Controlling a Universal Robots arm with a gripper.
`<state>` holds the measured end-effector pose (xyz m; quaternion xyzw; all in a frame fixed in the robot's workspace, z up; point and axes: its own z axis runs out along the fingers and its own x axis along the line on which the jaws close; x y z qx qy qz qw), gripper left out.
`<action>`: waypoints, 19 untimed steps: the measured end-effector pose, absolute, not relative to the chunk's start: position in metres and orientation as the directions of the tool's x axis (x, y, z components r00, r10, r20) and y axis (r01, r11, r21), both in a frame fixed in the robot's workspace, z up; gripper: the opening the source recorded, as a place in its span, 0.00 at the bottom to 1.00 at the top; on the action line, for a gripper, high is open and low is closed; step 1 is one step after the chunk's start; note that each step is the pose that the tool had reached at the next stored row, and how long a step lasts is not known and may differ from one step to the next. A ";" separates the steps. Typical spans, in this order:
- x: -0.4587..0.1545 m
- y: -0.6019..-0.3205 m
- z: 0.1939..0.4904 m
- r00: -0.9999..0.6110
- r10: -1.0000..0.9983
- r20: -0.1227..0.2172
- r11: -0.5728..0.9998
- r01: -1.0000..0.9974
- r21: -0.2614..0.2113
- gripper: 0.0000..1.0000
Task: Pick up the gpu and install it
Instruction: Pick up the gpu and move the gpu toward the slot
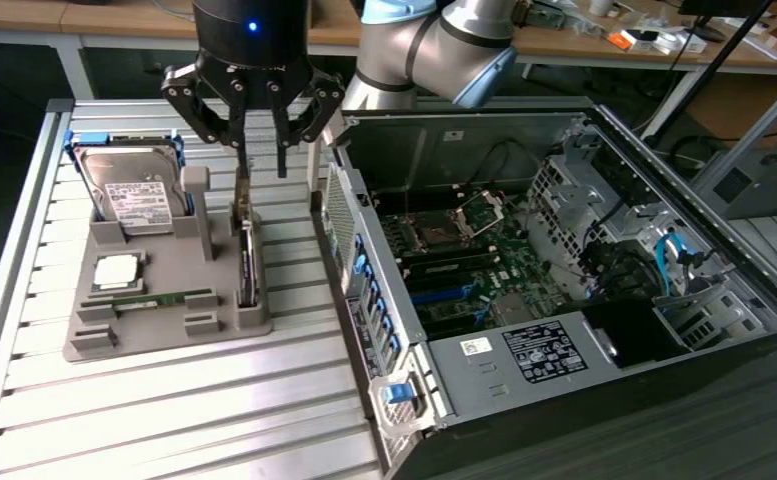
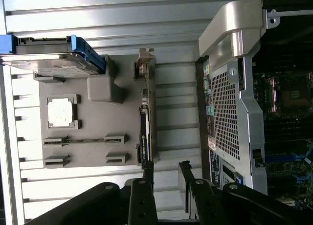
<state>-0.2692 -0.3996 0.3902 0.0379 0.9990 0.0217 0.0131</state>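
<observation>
The pincer (image 1: 265,160) hangs open close above the gpu (image 1: 247,255) – fingers apart, w/ nothing held between them. The gpu stands on its edge in a slot of the gray holder (image 1: 161,335) on the desk (image 1: 161,430), on the holder's side nearest to the open computer case (image 1: 562,270). The hard drive (image 1: 135,195) stands at the holder's far corner – a chip (image 1: 117,268) lies flat and a RAM stick (image 1: 161,298) stands on its edge in front of it
</observation>
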 end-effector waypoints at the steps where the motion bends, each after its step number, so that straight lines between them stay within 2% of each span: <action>1: -0.269 -0.400 0.390 -0.997 0.076 -0.024 0.996 0.075 0.044 0.42; 2: -0.269 -0.400 0.390 -0.997 0.076 -0.024 0.996 0.075 0.044 0.42; 3: -0.269 -0.400 0.390 -0.997 0.076 -0.024 0.996 0.075 0.044 0.48; 19: -0.274 -0.400 0.388 -0.997 0.076 -0.024 0.996 0.075 0.044 0.48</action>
